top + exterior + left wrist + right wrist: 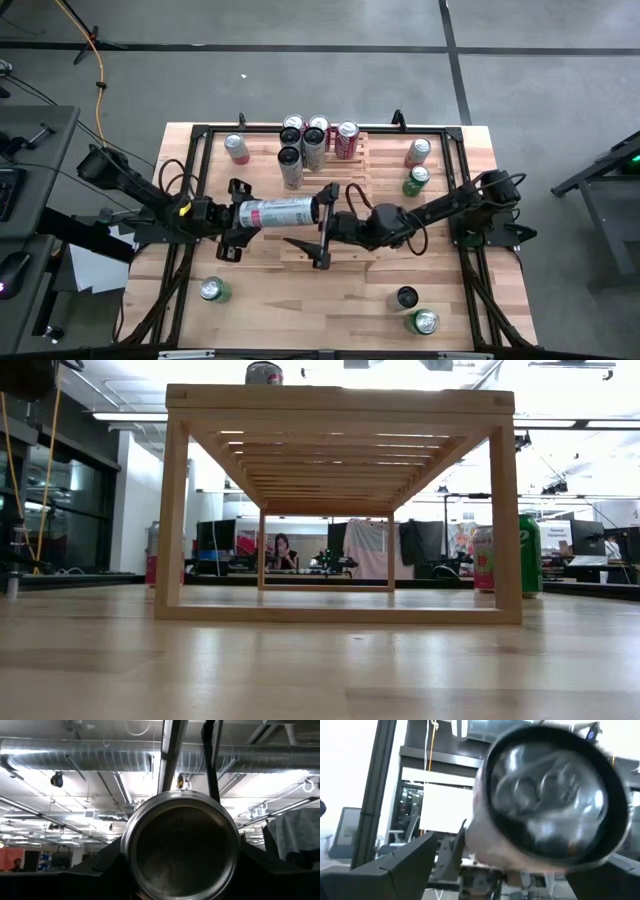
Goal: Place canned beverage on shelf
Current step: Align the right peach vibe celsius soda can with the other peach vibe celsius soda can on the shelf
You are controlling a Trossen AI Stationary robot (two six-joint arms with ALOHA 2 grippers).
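One can point(277, 212) is off the table point(500, 290) altogether, lying on its side in mid-air near the middle of the high view, a tall silver can with a red band. The left gripper point(236, 214) is clamped around its base end, fingers pinching the body. The right gripper point(325, 222) faces the can's other end with its fingers spread wide on either side, gripping nothing.

Six cans stand bunched at the upper middle of the high view on the far end of the shelf point(365, 160): two pale tops point(294, 122), three dark tops point(290, 135), and one red-and-white can point(347, 139).

Six more cans are on the table: a red one point(236, 148) at upper left, a red point(418, 152) and a green point(416, 180) at upper right, a green point(213, 290) at lower left, and a dark point(406, 298) and a green point(424, 322) at lower right.

In the low view the shelf point(340, 402) fills the frame, one can top point(264, 372) showing above it.
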